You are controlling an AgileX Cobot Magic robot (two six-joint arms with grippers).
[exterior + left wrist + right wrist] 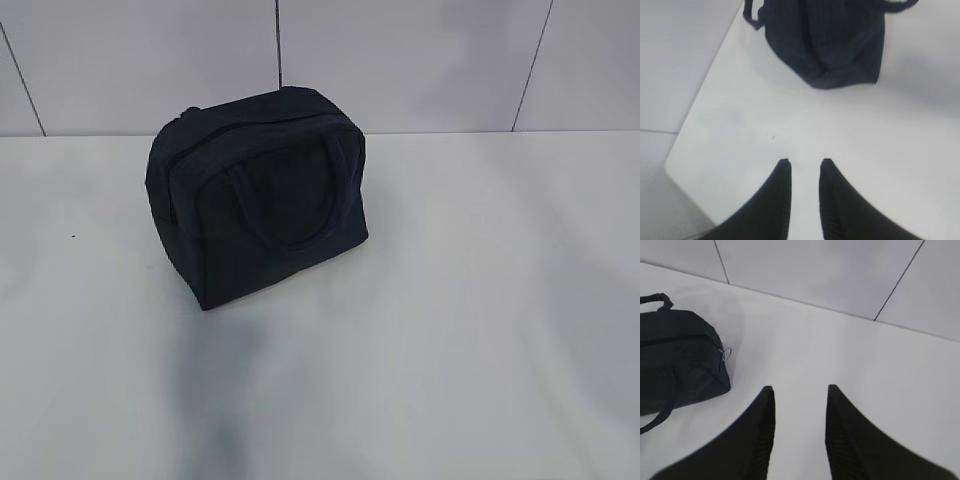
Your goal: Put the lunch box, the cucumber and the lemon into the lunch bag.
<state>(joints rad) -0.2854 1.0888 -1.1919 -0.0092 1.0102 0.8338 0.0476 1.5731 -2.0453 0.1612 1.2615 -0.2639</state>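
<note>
The dark navy lunch bag [260,195] stands zipped shut on the white table, its loop handle lying against the near side. In the left wrist view the lunch bag [827,42] is far ahead of my left gripper [805,161], which is open with nothing between its fingers. My right gripper [800,387] is open and empty too, with the lunch bag [677,360] off to its left and the metal ring pull [726,353] showing at the bag's end. The lunch box, the cucumber and the lemon are out of view. Neither gripper shows in the exterior view.
The white table [450,330] runs back to a tiled wall [400,60]. The table's left edge and corner [675,165] show close beside my left gripper.
</note>
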